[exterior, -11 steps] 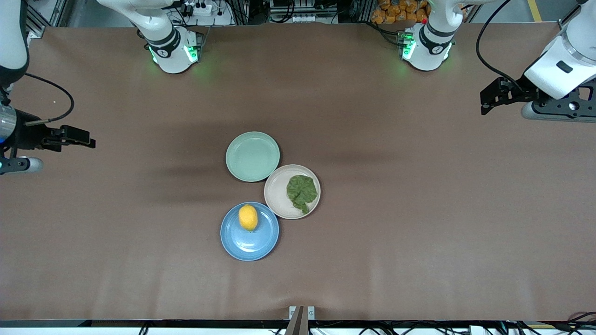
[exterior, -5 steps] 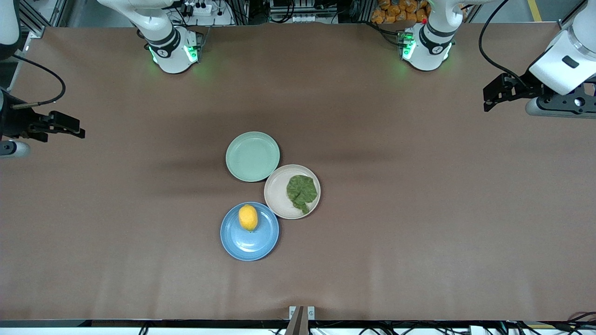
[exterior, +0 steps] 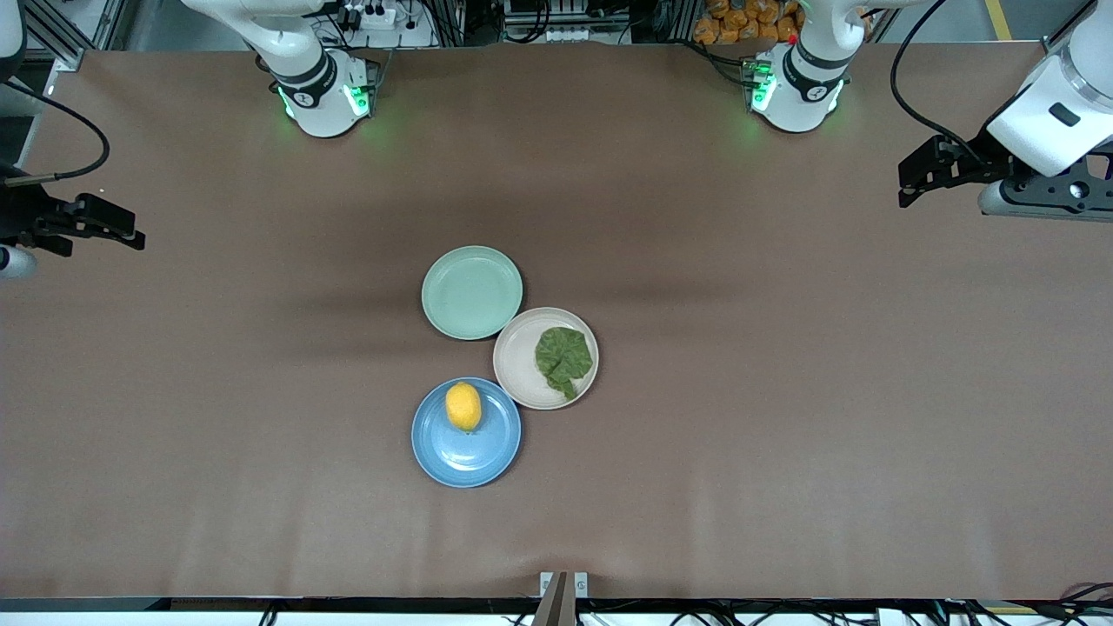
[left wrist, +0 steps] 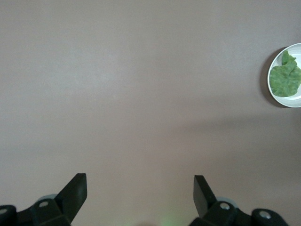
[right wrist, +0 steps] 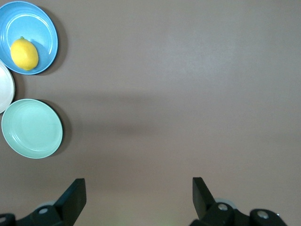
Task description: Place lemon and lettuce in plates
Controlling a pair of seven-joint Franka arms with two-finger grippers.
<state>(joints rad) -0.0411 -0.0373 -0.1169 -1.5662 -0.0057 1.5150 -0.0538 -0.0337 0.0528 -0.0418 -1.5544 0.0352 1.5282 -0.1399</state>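
Observation:
The yellow lemon (exterior: 463,406) lies in the blue plate (exterior: 466,456); both show in the right wrist view, lemon (right wrist: 24,54) in plate (right wrist: 40,28). The dark green lettuce (exterior: 563,356) lies in the beige-pink plate (exterior: 518,361), also in the left wrist view, lettuce (left wrist: 286,78) in plate (left wrist: 272,87). My left gripper (exterior: 909,178) is open and empty, up over bare table at the left arm's end (left wrist: 140,188). My right gripper (exterior: 130,236) is open and empty, up over bare table at the right arm's end (right wrist: 139,190).
An empty pale mint-green plate (exterior: 472,292) touches the beige-pink plate, farther from the front camera; it also shows in the right wrist view (right wrist: 32,128). The brown table (exterior: 783,417) is bare around the three plates. The arm bases stand at the table's back edge.
My right gripper has drawn back toward the table's end and away from the front camera. My left gripper has risen slightly at its end. The plates, lemon and lettuce have not moved.

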